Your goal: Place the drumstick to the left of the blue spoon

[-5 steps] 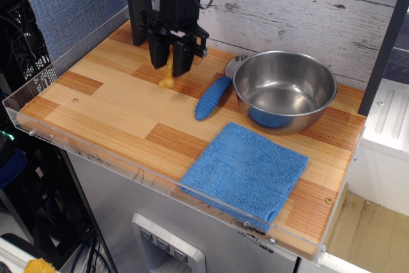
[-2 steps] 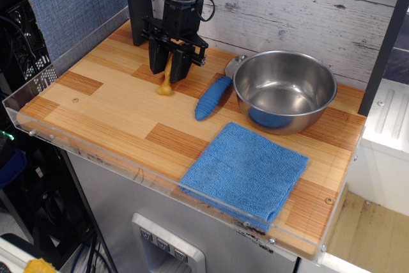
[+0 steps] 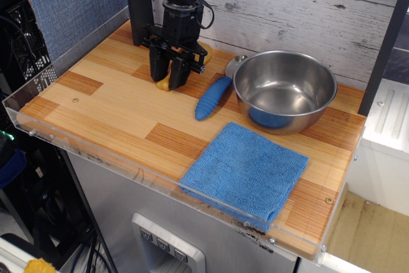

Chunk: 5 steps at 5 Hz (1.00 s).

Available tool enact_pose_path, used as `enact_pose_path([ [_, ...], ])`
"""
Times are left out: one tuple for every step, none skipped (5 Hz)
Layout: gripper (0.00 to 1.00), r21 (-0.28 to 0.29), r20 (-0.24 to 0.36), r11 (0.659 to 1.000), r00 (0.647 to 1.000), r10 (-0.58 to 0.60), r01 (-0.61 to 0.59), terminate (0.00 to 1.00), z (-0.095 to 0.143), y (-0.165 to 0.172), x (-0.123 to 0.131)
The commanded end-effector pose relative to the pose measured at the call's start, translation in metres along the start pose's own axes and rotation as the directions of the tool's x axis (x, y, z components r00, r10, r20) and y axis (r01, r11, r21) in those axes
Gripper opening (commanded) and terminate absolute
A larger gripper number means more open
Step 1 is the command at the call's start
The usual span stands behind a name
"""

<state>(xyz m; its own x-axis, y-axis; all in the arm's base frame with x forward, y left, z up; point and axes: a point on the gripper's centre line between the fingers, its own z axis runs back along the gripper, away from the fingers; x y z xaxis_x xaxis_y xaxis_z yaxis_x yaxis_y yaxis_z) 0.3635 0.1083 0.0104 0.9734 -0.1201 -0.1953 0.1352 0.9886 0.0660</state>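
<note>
The golden-tan drumstick rests on the wooden table between my gripper's fingers. One end shows at the lower left of the fingers, and a tan part shows behind them at the upper right. My gripper is low over the table, its fingers closed on the drumstick's middle, which they hide. The blue spoon lies to the right of the gripper. Its ribbed blue handle points toward the front and its silver bowl sits against the steel bowl.
A large steel bowl stands right of the spoon. A folded blue cloth lies at the front right. A clear plastic rim edges the wooden table. A plank wall is close behind the arm.
The gripper has come down toward the table with the drumstick. The drumstick hung nearly upright before; it now lies slanted on the table, its far end showing behind the gripper's fingers.
</note>
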Motion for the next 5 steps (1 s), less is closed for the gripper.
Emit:
enact_pose_path([
  [1.0,0.007,0.2,0.998,0.978,0.064,-0.067,0.0,0.074,0.009,-0.031],
  [1.0,-0.002,0.226,0.994,0.968,0.111,-0.114,0.0,0.091,0.006,-0.047],
  [1.0,-0.039,0.24,0.986,0.957,0.164,-0.159,0.0,0.107,-0.013,-0.065],
  [1.0,-0.053,0.24,0.984,0.954,0.178,-0.17,0.0,0.11,-0.035,-0.076],
  [1.0,-0.083,0.225,0.973,0.948,0.227,-0.214,0.0,0.106,-0.043,-0.08],
])
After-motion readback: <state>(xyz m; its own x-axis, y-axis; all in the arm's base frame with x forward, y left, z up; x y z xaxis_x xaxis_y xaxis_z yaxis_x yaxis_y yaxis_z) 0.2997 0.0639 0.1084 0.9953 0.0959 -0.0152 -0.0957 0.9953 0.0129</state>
